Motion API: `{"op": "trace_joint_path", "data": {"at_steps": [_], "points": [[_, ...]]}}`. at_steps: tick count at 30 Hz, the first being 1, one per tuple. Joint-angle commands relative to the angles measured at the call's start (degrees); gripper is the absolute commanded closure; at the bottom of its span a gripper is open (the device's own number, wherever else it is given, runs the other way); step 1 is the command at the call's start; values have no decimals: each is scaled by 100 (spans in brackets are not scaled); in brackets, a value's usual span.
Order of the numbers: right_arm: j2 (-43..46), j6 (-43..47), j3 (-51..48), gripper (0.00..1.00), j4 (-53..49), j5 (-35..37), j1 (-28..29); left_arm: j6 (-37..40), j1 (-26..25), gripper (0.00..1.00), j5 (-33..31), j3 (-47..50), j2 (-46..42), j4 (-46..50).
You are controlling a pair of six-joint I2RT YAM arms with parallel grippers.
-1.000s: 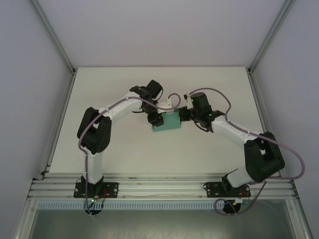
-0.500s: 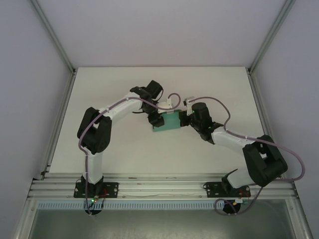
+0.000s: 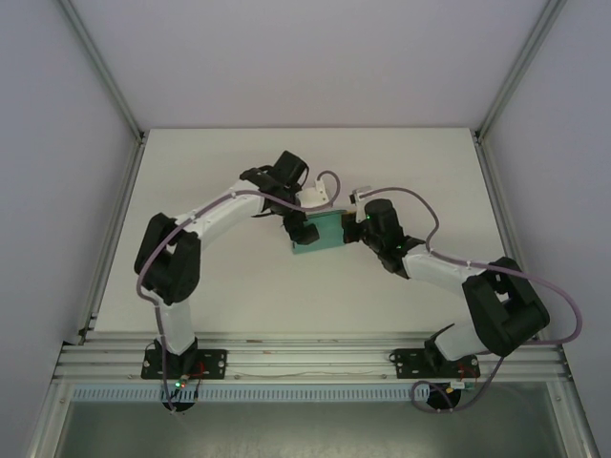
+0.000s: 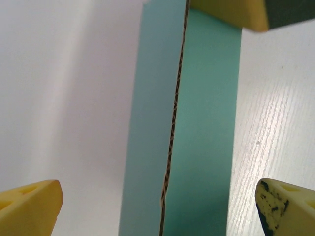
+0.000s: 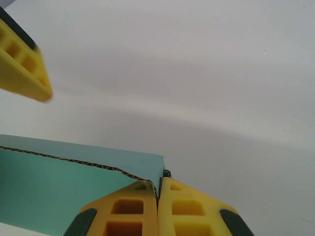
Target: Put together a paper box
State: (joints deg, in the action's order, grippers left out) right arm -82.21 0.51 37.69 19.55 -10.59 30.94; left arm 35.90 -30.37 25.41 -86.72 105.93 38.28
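Overhead it's bright and even, soft light from above, and the white desk (image 3: 239,286) looks a muted light grey-beige. My left arm (image 3: 215,214) only drops a faint, smudgy shadow. The frame rails (image 3: 115,86) lean outward toward the corners. On the left wrist view the paper box (image 4: 206,123) edge is crisp, with a soft grey shadow band beside it, while my jaws at the borders go blurry. On the right wrist view, broad hazy shadow bands cross the desk.
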Motion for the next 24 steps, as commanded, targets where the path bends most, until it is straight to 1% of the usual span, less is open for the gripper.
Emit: {"op": "trace_joint_path", "data": {"at_steps": [1,4,5,6,7,9,11,13,14,16,18,22,24], "points": [[-191,-15,-176,100,-1020,222,145,-741,-48,0,-584,237,-561,-563],[-132,-68,-153,100,-1093,273,180,-1734,-48,0,-1506,658,-950,-968],[-110,-116,-151,100,-1115,313,180,-2100,-47,0,-1832,793,-1063,-1002],[-90,-124,-150,100,-1157,319,178,-2386,-44,0,-2015,885,-1152,-967],[-63,-122,-137,100,-1202,303,183,-2609,-45,0,-2038,996,-1247,-924],[-23,-135,-124,100,-1279,305,180,-2874,-42,5,-1914,1346,-1481,-1027],[14,-141,-83,100,-1401,311,178,-2983,-39,13,-1768,1654,-1655,-1174],[46,-144,-49,100,-1493,273,175,-3016,-46,29,-1548,1839,-1748,-1275],[55,-157,-46,100,-1513,268,179,-3027,-39,32,-1345,1908,-1775,-1342],[70,-148,-17,100,-1559,208,188,-2982,-39,35,-1099,1970,-1787,-1401],[80,-158,-18,100,-1543,203,187,-2994,-39,39,-1168,1963,-1765,-1450],[27,-191,68,100,-1637,207,185,-3019,-30,54,-1281,1849,-1651,-1439],[10,-192,99,100,-1674,169,184,-3023,-30,58,-1193,1803,-1611,-1426]]}}
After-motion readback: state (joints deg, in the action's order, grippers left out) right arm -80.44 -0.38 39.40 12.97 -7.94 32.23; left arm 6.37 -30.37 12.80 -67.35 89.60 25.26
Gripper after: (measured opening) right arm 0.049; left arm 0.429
